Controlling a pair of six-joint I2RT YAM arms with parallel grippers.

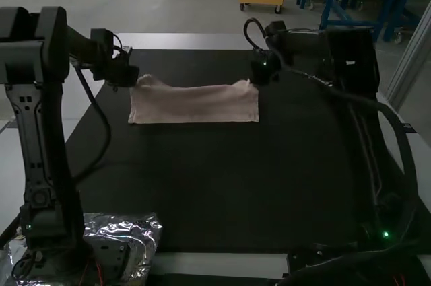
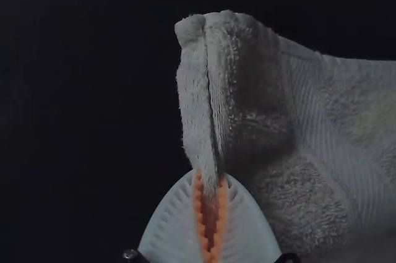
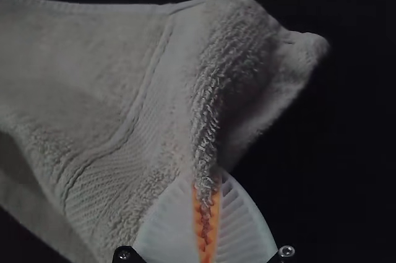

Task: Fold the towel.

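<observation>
The pinkish towel [image 1: 195,105] lies as a wide, short strip across the far half of the dark mat, its two far corners raised. At its far left corner is my left gripper [image 1: 133,81]; at the far right corner is my right gripper [image 1: 254,81]. In the left wrist view, the left gripper [image 2: 210,204] is shut on an edge of the towel [image 2: 266,108], near a corner. The right wrist view has the right gripper [image 3: 206,204] shut on a bunched edge of the towel [image 3: 161,96]. Whether the strip is folded underneath, I cannot tell.
The black mat [image 1: 215,185] extends from the towel toward the near table edge. Crinkled clear plastic [image 1: 138,232] lies around the left arm's base. Cables hang beside both arms.
</observation>
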